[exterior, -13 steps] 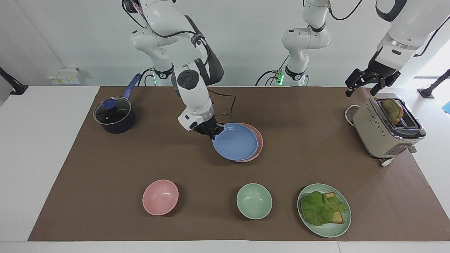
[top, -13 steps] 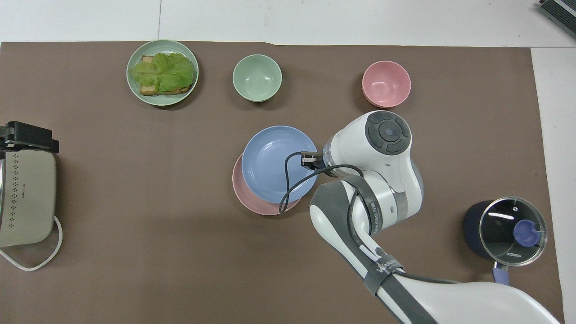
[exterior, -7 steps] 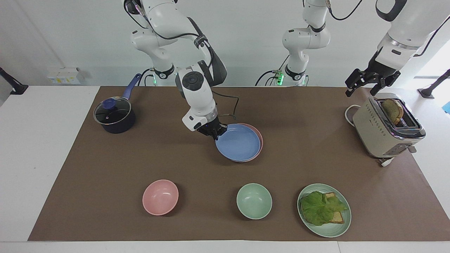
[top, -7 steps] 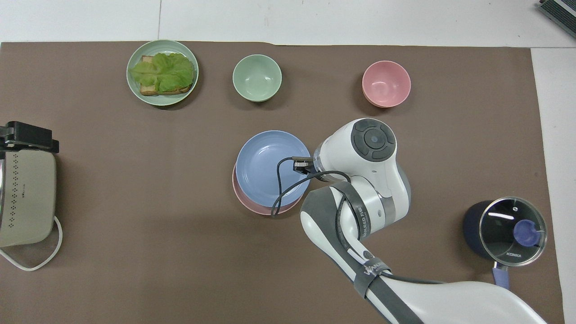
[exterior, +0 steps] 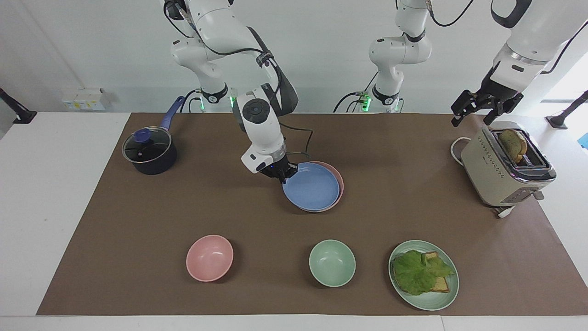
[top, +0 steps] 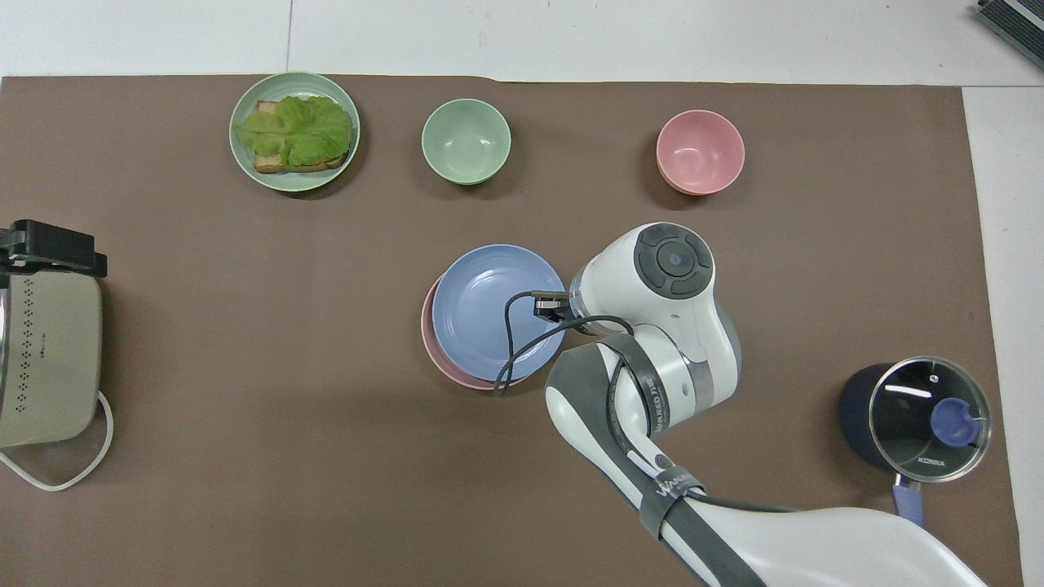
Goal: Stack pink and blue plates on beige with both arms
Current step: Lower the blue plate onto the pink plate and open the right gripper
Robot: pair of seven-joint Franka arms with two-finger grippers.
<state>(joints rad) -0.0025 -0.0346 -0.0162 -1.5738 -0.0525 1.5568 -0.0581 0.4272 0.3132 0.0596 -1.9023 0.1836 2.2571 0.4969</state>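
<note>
Sitting on the pink plate (exterior: 339, 184) mid-counter, the blue plate (exterior: 312, 187) is nearly centred on it, only a pink sliver showing; no beige plate is visible under them. Right gripper (exterior: 281, 173) is low at the blue plate's rim on the right-arm side, narrow and pinched on that rim. Left gripper (exterior: 475, 106) hangs over the toaster (exterior: 498, 172) at the left-arm end, fingers spread wide, holding nothing, waiting.

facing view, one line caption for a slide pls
Right gripper at the blue plate's rim atop the pink plate; left gripper waits above the toaster.
</note>
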